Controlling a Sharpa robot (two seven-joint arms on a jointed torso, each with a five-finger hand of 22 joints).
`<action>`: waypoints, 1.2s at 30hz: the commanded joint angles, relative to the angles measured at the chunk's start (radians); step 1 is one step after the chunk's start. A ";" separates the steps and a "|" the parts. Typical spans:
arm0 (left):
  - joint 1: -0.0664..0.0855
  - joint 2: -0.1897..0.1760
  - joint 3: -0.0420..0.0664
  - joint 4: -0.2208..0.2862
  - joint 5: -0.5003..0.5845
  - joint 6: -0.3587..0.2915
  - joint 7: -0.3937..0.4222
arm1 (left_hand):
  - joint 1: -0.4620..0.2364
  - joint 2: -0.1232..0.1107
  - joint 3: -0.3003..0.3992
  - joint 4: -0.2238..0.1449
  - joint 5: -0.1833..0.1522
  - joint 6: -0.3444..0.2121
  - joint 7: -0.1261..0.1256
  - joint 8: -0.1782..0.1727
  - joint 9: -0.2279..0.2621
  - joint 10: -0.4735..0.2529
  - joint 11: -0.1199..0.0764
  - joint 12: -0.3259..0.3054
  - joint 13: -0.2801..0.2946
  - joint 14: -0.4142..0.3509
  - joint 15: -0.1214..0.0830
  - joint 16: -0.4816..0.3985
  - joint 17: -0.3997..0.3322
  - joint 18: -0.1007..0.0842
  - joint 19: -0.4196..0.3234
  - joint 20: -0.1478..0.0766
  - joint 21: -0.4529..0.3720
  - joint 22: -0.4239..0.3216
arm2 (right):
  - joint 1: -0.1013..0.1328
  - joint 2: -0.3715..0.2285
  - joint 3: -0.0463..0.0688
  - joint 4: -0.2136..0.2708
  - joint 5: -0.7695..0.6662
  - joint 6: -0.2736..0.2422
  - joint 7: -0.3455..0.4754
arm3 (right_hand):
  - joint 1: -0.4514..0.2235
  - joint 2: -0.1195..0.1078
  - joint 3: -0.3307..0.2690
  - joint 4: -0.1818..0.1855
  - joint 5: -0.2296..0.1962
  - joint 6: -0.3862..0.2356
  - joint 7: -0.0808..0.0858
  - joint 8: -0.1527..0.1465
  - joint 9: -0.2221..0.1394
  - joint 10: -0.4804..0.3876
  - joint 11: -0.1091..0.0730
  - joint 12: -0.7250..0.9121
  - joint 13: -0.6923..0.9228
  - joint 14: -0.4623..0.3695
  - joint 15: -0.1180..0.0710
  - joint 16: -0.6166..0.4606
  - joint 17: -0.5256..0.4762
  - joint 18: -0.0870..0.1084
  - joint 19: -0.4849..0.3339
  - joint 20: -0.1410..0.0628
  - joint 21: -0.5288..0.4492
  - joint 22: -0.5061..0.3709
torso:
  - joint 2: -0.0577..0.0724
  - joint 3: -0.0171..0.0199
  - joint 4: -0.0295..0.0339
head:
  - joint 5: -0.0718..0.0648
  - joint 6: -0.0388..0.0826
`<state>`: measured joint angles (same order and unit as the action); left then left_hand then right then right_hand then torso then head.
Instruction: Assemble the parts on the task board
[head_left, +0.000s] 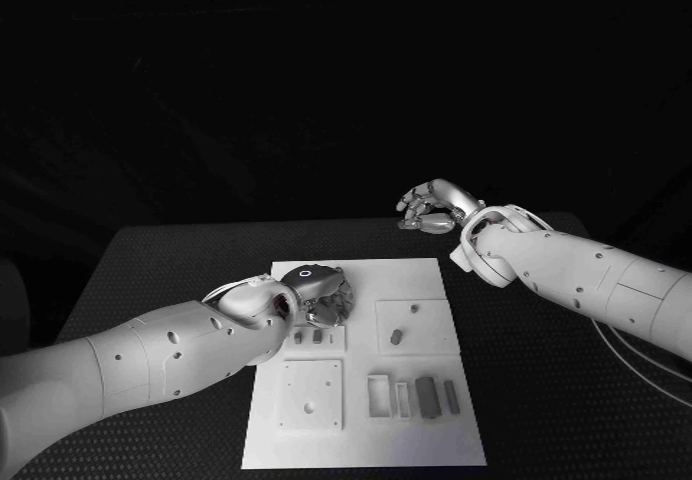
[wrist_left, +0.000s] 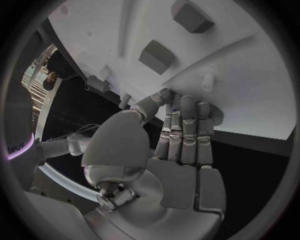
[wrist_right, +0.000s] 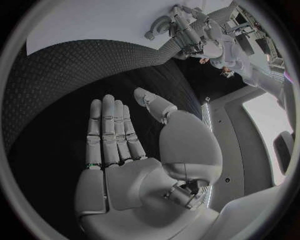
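Nearest, low in the frame, grey parts (head_left: 427, 394) lie flat in a row on the task board (head_left: 433, 448), long axes running away from me. Mid-frame, the left robot hand (head_left: 320, 298) hovers over the board's upper left, fingers pressed together, holding nothing I can see; it is the nearer hand. Farther, upper right, the right robot hand (head_left: 430, 210) hangs spread and empty above the desk (head_left: 159, 260).

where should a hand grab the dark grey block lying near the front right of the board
Probably across its long sides, coming straight down from above. The dark grey block lies flat on the task board, narrow and long, with gaps beside it for fingertips.
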<state>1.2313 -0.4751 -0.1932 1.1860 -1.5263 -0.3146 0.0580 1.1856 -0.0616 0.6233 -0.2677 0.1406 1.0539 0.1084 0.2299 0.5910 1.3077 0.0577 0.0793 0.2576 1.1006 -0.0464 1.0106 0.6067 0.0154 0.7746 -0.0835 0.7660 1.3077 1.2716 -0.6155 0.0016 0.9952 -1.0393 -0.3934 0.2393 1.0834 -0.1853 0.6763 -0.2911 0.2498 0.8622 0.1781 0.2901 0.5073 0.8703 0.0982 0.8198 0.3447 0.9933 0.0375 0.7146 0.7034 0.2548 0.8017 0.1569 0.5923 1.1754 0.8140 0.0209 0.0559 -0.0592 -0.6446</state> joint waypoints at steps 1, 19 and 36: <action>-0.020 0.002 -0.014 0.001 -0.012 0.043 -0.010 | 0.007 -0.006 0.032 0.012 -0.031 0.008 -0.002 0.006 -0.003 0.012 0.002 -0.001 -0.003 0.008 -0.002 0.002 -0.005 -0.009 0.011 -0.058 0.000 0.014 | 0.000 0.000 0.000 0.001 -0.001 0.009 0.010 | 0.001 0.006 -0.006 0.002 0.007 0.001 0.000 0.002 -0.001 0.007 -0.003 -0.005 -0.002 0.008 0.000 -0.005 -0.001 0.001 0.003 0.006 -0.004 -0.001 | 0.000 -0.0012 0.0001 | 0.001 0.001; -0.021 -0.040 0.023 0.046 0.076 -0.035 0.015 | 0.000 -0.015 0.051 0.020 -0.022 0.015 -0.006 0.013 -0.005 0.025 -0.003 -0.004 -0.006 0.031 -0.008 0.008 -0.008 -0.007 0.031 -0.066 0.006 0.016 | 0.000 -0.002 0.000 -0.004 -0.001 0.007 0.011 | 0.002 0.006 -0.006 0.001 0.007 0.002 0.000 0.003 -0.001 0.008 -0.003 -0.005 -0.004 0.008 0.000 -0.007 -0.001 0.001 0.002 0.007 -0.006 -0.001 | -0.001 -0.0003 0.0009 | 0.005 0.010; -0.019 -0.106 0.066 0.106 0.115 -0.009 0.007 | -0.002 -0.016 0.054 0.021 -0.020 0.016 -0.006 0.014 -0.006 0.027 -0.004 -0.005 -0.007 0.037 -0.009 0.010 -0.008 -0.006 0.037 -0.068 0.008 0.017 | 0.000 -0.008 0.001 -0.002 -0.001 0.008 0.010 | 0.004 0.006 -0.007 0.001 0.007 0.003 -0.001 0.003 -0.002 0.008 -0.003 -0.006 -0.007 0.008 0.000 -0.008 -0.001 0.002 0.001 0.008 -0.007 0.000 | -0.001 -0.0015 0.0022 | 0.009 0.013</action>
<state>1.2111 -0.5786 -0.1280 1.2846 -1.4304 -0.3440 0.0641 1.1905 -0.0754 0.6710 -0.2471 0.1161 1.0629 0.1038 0.2371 0.5835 1.3253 0.0545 0.0790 0.2518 1.1295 -0.0537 1.0152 0.5996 0.0153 0.8046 -0.0930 0.7704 1.3074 1.2716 -0.6230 0.0018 0.9915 -1.0393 -0.3936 0.2402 1.0834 -0.1853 0.6763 -0.2911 0.2536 0.8638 0.1766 0.2901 0.5073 0.8740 0.0945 0.8198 0.3399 0.9933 0.0375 0.7106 0.7036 0.2548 0.8018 0.1568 0.5884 1.1754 0.8128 0.0198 0.0576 -0.0502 -0.6316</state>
